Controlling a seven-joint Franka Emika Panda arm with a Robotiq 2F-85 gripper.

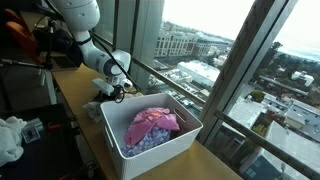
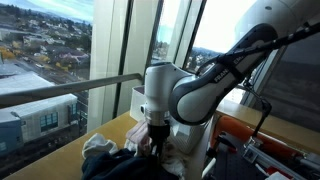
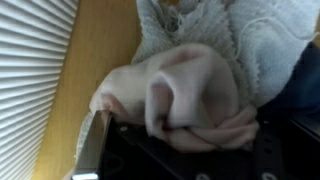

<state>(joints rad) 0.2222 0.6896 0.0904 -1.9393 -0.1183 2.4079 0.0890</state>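
Observation:
In the wrist view a pale pink cloth (image 3: pixel 190 95) is bunched up between my jaws, and a grey fleecy cloth (image 3: pixel 235 30) lies just beyond it. One metal finger (image 3: pixel 93 150) shows at the left of the fold. My gripper (image 3: pixel 190 135) is closing onto the pink cloth. In both exterior views the gripper (image 1: pixel 114 91) (image 2: pixel 155 141) points down into a small heap of clothes (image 1: pixel 106 88) (image 2: pixel 108 158) on the wooden ledge (image 1: pixel 75 95), right behind a white bin (image 1: pixel 113 135).
The white bin holds a pink garment (image 1: pixel 152 123) over a purple one (image 1: pixel 150 143). Window glass and a metal rail (image 1: pixel 175 82) run along the ledge's far side. Black equipment (image 1: pixel 30 50) and a white cloth (image 1: pixel 10 135) sit on the near side.

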